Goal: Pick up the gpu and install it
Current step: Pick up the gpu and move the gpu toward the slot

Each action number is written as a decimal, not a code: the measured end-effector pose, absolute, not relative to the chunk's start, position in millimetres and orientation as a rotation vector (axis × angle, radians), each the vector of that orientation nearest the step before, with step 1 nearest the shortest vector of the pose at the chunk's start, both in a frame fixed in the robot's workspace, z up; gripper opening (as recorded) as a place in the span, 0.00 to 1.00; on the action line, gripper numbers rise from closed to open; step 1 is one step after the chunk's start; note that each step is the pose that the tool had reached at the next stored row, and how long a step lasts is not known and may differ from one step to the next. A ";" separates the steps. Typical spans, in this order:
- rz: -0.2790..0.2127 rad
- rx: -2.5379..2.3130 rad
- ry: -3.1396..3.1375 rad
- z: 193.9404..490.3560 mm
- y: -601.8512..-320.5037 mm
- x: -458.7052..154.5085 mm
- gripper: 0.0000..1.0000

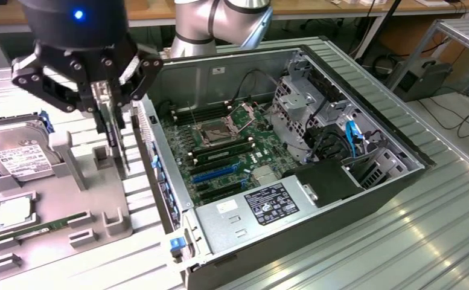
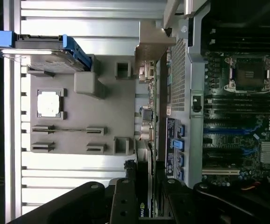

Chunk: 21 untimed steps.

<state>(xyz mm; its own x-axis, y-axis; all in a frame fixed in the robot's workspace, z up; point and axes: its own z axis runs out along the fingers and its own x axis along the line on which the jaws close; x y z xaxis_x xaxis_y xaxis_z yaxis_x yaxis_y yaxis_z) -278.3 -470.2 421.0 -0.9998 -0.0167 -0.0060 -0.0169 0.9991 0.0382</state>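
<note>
In the exterior view my gripper hangs at the exterior view's upper left, shut on the top edge of the gpu. The gpu is a thin black card held upright and edge-on. It hangs over the grey holder tray, just outside the open computer case, beside the case's rear wall. The wrist view looks down the gpu between my dark fingers. Its silver bracket is at the far end. The motherboard with blue expansion slots lies exposed inside the case.
The holder tray also carries a silver hard drive, a processor chip and a green memory stick. A drive cage, cables and a power supply crowd the case. Ribbed metal tabletop surrounds it.
</note>
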 end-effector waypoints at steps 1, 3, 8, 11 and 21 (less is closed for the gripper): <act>0.062 -0.026 3.136 425.9 -471.3 -273.9 0.26; 0.064 -0.026 3.137 434.6 -473.2 -265.5 0.26; 0.072 -0.026 3.142 451.3 -476.2 -242.7 0.26; 0.073 -0.026 3.148 452.0 -476.8 -228.4 0.26; 0.074 -0.025 3.175 443.2 -477.0 -178.7 0.26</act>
